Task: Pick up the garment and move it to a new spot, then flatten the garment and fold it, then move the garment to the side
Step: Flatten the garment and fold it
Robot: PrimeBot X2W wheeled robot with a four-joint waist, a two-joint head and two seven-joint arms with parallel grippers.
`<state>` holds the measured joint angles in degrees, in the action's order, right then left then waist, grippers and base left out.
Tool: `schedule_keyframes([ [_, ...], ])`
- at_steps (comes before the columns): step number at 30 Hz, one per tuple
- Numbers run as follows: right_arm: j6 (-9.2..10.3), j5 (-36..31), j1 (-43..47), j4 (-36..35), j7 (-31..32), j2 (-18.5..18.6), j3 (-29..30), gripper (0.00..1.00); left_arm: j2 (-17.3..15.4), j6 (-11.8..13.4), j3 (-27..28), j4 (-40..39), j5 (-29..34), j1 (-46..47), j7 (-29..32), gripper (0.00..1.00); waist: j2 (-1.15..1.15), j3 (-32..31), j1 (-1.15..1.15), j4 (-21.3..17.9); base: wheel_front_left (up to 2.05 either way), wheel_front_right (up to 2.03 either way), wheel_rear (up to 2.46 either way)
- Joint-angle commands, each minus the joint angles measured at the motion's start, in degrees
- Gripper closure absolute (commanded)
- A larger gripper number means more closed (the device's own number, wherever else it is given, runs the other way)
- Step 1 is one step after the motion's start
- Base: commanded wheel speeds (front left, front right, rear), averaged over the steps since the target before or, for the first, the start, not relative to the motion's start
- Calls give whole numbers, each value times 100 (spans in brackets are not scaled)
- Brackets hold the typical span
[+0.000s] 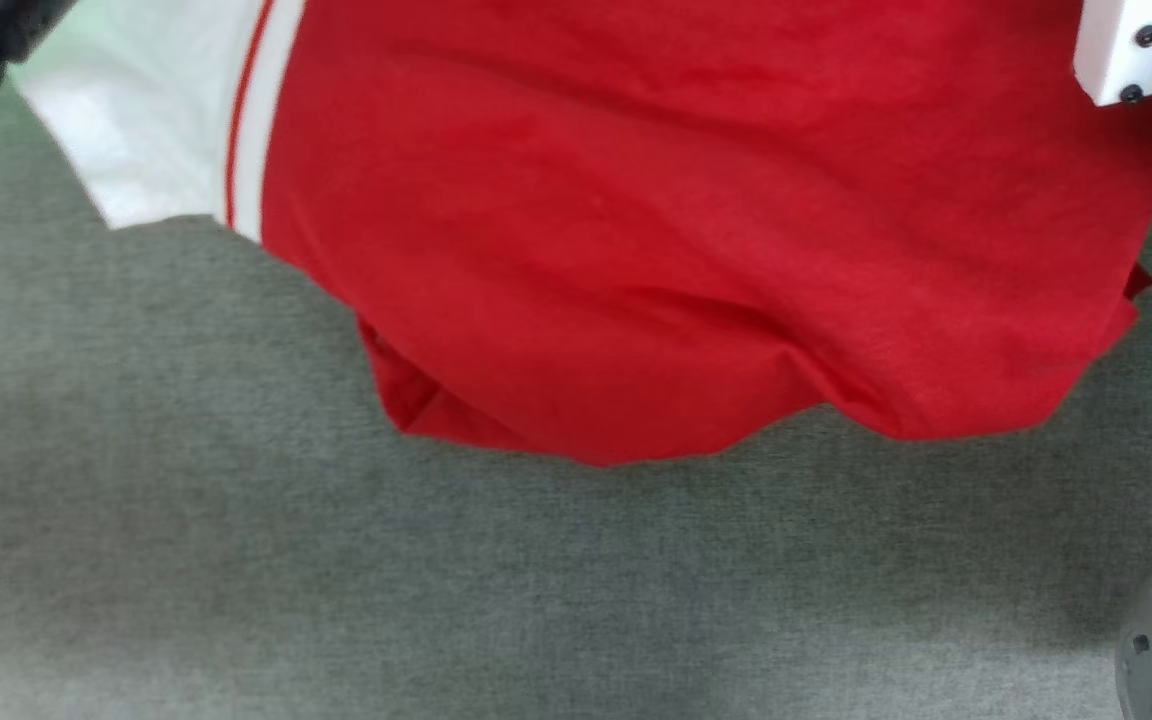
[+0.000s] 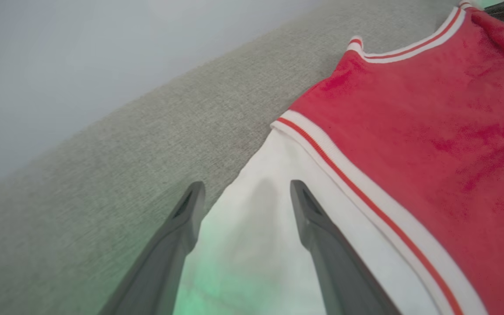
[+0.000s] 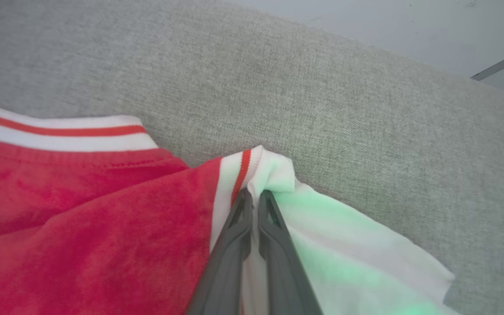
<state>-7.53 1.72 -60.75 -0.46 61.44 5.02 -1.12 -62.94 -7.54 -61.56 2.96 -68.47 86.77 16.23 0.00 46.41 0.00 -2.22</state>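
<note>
Right gripper [image 3: 255,193]: clenched, its fingers pinching a raised fold of the jersey [image 1: 686,250] where the striped trim [image 3: 241,170] meets the white sleeve [image 2: 252,245].
Left gripper [image 2: 246,186]: spread wide, gripping nothing; it straddles the sleeve's edge, and contact is unclear.
Jersey: in the head view it spans 10 to 2 o'clock, with the red hem reaching the centre.
Edges: the hem is rumpled, with a corner tucked under at 7 o'clock of the red body.
Open room: the grey fabric surface [image 1: 236,550] stretches from 3 through 6 to 9 o'clock.
</note>
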Motion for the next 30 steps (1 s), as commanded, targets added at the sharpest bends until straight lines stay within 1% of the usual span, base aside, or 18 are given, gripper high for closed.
schedule_keyframes([
  [1,8,-38,186,288,53,-14,-40,100,30,11,-87,87,-198,162,85,0,0,111,0,-137,0,0,0],
  [3,9,-40,198,346,50,-26,-56,100,62,10,-375,206,-390,452,355,0,0,115,0,-166,0,0,0],
  [6,9,-34,221,422,-6,-45,-101,100,16,10,-857,200,-609,744,853,0,0,104,0,-198,0,0,0],
  [9,9,-16,185,522,-72,-63,-156,100,4,6,-994,45,-1024,958,1115,0,0,92,0,-226,0,0,0],
  [13,9,29,104,626,-178,-98,-266,100,-79,7,-1120,-103,-983,1089,1293,0,0,84,0,-235,0,0,0],
  [15,8,83,69,659,-244,-115,-320,100,-58,7,-1152,-147,-1029,1095,1240,60,0,81,0,-238,0,0,0],
  [16,8,87,47,657,-297,-120,-343,100,-43,7,-1157,-149,-1070,1091,1167,94,0,72,0,-238,0,0,0],
  [17,8,102,15,646,-359,-129,-353,100,-39,7,-1158,-132,-1099,1080,1104,100,0,58,0,-238,0,0,0],
  [22,8,249,15,480,-754,-73,-319,100,42,7,-1156,80,-1270,1009,421,100,0,-169,0,-212,0,0,0],
  [26,9,374,54,263,-1130,-5,-83,100,102,8,-1118,268,-1610,907,-232,100,0,-403,0,-186,0,0,0],
  [30,9,296,69,134,-1456,59,112,100,189,7,-1114,425,-1785,798,-652,100,0,-551,0,-145,0,0,0],
])
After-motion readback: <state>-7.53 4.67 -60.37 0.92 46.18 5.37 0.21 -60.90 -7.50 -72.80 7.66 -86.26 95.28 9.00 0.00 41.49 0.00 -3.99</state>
